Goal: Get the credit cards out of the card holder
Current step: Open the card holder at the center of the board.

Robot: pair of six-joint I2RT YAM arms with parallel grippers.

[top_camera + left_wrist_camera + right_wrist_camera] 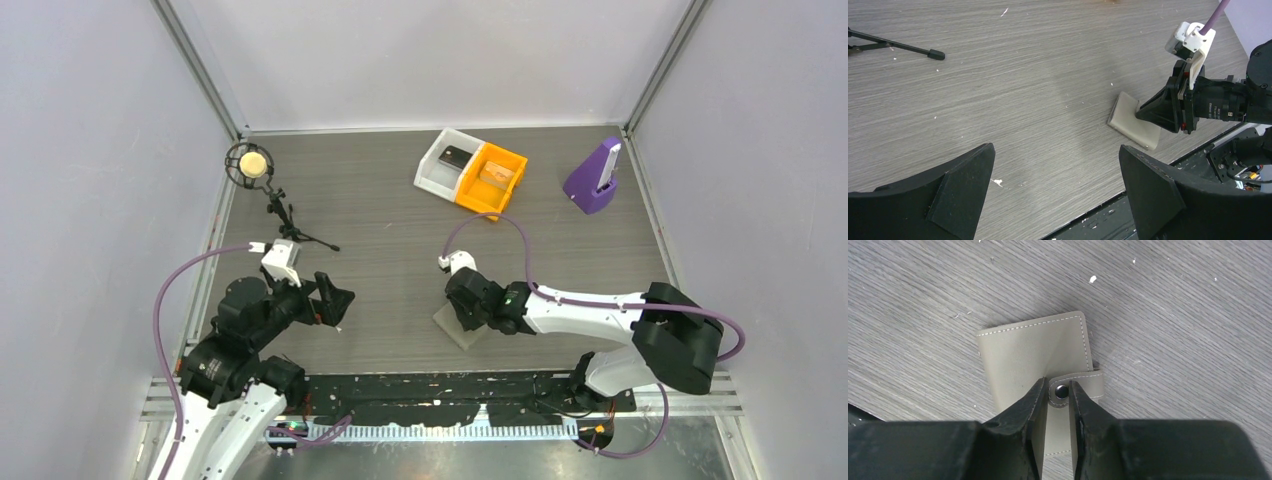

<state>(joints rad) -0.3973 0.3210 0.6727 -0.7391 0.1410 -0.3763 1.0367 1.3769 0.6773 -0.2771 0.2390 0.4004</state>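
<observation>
The card holder (1033, 350) is a flat grey-brown wallet lying closed on the wood-grain table, also seen in the top view (452, 330) and the left wrist view (1128, 122). Its snap tab (1075, 385) is folded over one edge, with the metal stud showing. My right gripper (1059, 391) points down onto the holder, its two fingertips pinched against either side of the tab's rounded end. No credit cards are visible. My left gripper (1055, 167) hovers wide open and empty over bare table to the left of the holder (335, 300).
A white bin (440, 160) and an orange bin (492, 178) stand together at the back. A purple stand (592, 180) is at the back right, a microphone on a small tripod (250, 165) at the back left. The table's dark front edge (1108, 215) lies close in front of the holder.
</observation>
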